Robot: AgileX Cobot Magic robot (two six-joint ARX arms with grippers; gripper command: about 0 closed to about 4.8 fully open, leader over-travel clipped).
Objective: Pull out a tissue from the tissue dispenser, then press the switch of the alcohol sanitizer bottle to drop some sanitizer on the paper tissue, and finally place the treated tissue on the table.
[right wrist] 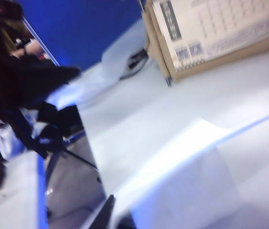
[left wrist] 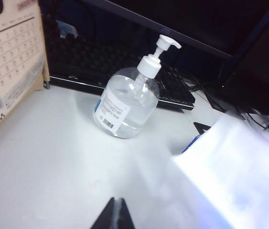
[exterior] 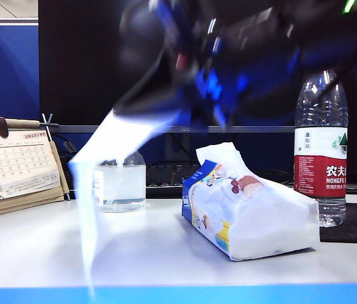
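The tissue [exterior: 102, 164] hangs as a blurred white sheet over the table [exterior: 165, 253], its top under the dark blurred arms. In the right wrist view my right gripper [right wrist: 117, 214] is shut on the tissue [right wrist: 187, 176], which spreads out from the jaws. The tissue dispenser [exterior: 248, 215] lies to the right with another sheet sticking up from it. Behind the hanging sheet stands the alcohol sanitizer bottle [exterior: 120, 185], partly hidden. The left wrist view shows the bottle [left wrist: 127, 105] and its white switch [left wrist: 160, 52]. My left gripper [left wrist: 116, 202] is shut and empty, off the bottle above the table.
A desk calendar [exterior: 13, 168] stands at the left edge. At the right, behind the dispenser, is a red-labelled water bottle [exterior: 321, 152]. A keyboard [left wrist: 124, 67] and a dark monitor sit behind the sanitizer bottle. The table's blue front edge [exterior: 229, 294] runs along the near side.
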